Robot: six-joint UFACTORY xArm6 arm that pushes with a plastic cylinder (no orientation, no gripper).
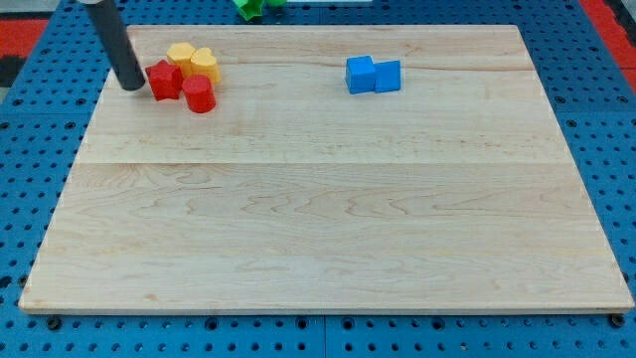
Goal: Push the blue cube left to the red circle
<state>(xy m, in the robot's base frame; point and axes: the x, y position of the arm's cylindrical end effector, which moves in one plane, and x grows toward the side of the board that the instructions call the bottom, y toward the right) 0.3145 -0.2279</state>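
The blue cube lies near the view's top, right of centre, touching another blue block on its right. The red circle, a short red cylinder, stands at the upper left, far to the left of the blue cube. A red star-like block sits against it on the left. My tip rests on the board just left of the red star block, close to or touching it, far from the blue cube.
Two yellow blocks sit just above the red ones. A green block lies off the board's top edge. The wooden board rests on a blue pegboard.
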